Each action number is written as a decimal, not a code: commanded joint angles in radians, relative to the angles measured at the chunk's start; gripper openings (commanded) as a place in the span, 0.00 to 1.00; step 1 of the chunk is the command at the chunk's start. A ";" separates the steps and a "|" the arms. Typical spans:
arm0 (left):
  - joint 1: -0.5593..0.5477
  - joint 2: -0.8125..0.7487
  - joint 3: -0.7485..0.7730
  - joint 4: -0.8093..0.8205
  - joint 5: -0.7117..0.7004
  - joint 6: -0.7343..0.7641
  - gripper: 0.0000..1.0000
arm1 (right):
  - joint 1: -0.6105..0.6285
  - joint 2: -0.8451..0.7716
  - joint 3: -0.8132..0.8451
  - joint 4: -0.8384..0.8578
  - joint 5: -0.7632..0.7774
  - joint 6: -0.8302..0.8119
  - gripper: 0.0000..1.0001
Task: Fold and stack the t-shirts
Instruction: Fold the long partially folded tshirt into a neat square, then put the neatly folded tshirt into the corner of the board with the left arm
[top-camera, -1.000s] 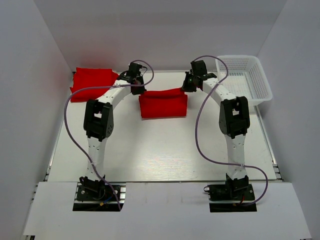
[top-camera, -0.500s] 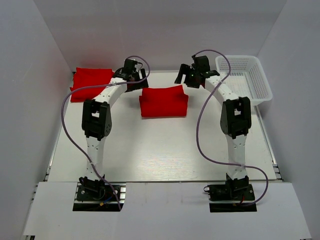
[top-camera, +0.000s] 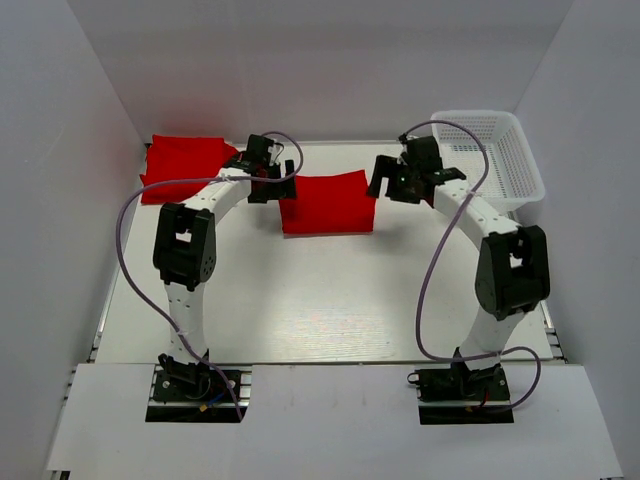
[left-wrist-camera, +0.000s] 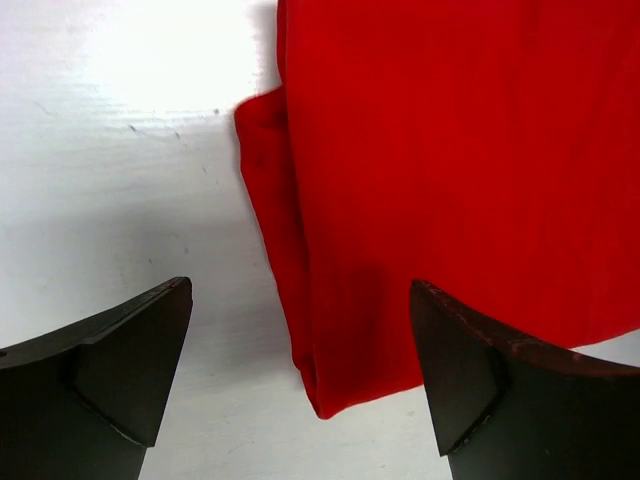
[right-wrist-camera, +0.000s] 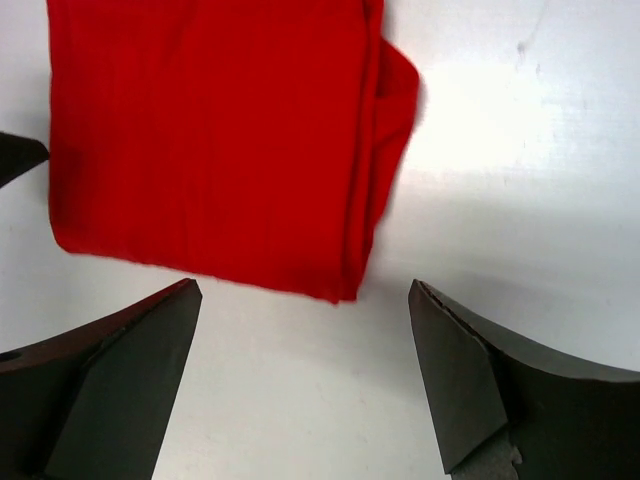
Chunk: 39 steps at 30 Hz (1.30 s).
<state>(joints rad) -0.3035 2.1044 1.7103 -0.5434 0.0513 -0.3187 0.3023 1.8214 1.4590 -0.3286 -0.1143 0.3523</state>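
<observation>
- A second ago both claws were pressed together at the far edge of the folded t-shirt (top-camera: 328, 203). Now the left claw (top-camera: 275, 185) and the right claw (top-camera: 385, 180) have both spread wide and let the cloth go.
- Each claw now sits just beside one short end of the shirt: left claw at its left end, right claw at its right end. Neither is pinching anything.
- In the left wrist view the shirt's layered left edge lies between the spread fingers, flat on the white surface (top-camera: 320, 300). The right wrist view shows the same at the right edge.
- The folded t-shirt rests mid-surface toward the far side as a compact rectangle, its upper layer slightly bowed along the far edge.
- Judging by this, the last fold looks finished and released. The step left for this shirt is probably to grip both ends and carry it to the pile.
- A red pile (top-camera: 185, 168) of similar cloth lies at the far left corner, well apart from the folded shirt. How many shirts it holds cannot be told.
- The white mesh basket (top-camera: 500, 114) stands at the far right corner, and no cloth shows inside it.
</observation>
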 joint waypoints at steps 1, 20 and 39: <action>-0.005 -0.063 -0.021 0.042 0.036 0.006 1.00 | 0.001 -0.135 -0.087 0.016 0.019 -0.033 0.90; -0.036 0.161 0.029 -0.003 -0.142 -0.005 1.00 | -0.003 -0.382 -0.276 0.007 0.077 -0.026 0.90; -0.075 0.194 -0.041 0.091 0.039 0.035 0.00 | -0.006 -0.442 -0.328 0.008 0.163 -0.013 0.90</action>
<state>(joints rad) -0.3714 2.2639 1.7256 -0.4114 0.0040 -0.3088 0.3012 1.4246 1.1419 -0.3405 0.0109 0.3370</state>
